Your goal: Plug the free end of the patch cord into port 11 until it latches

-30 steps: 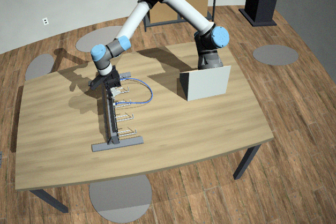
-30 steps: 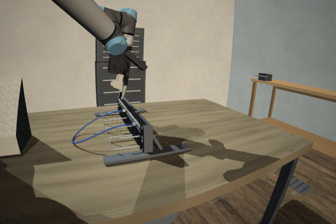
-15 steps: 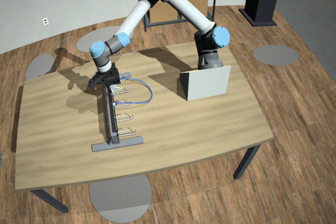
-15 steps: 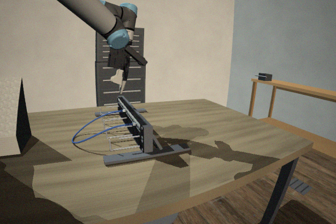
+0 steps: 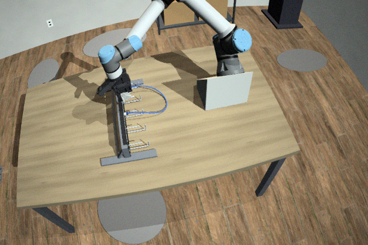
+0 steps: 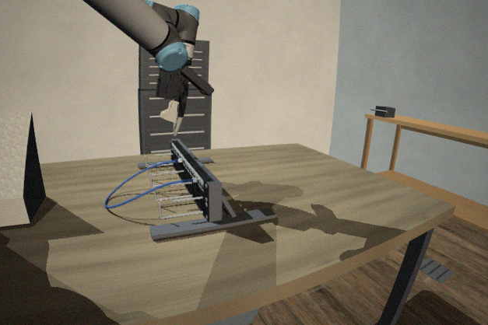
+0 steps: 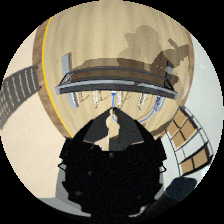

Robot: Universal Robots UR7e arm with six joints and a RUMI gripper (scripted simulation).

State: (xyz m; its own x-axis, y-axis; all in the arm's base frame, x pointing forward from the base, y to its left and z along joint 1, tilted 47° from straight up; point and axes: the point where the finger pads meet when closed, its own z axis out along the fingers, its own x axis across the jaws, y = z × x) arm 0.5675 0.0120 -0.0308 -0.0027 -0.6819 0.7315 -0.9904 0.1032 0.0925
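Note:
The grey free-standing rack (image 5: 121, 123) stands on the wooden table, its port strip facing right in the top view. The blue patch cord (image 5: 161, 99) loops out over the table, and both its ends reach the port strip, one near the far end (image 6: 178, 160) and one nearer the middle (image 6: 194, 179). I cannot read port numbers or see the latch. My gripper (image 6: 176, 128) hangs clear above the rack's far end, fingers pointing down, shut and empty. In the wrist view the closed fingertips (image 7: 114, 109) sit above the rack (image 7: 117, 85), apart from it.
The robot's grey pedestal block (image 5: 225, 89) stands at the table's back right. Wire cable brackets (image 5: 137, 127) stick out of the rack's port side. A dark cabinet (image 6: 174, 97) stands behind the table and a wooden bench (image 6: 435, 132) to the right.

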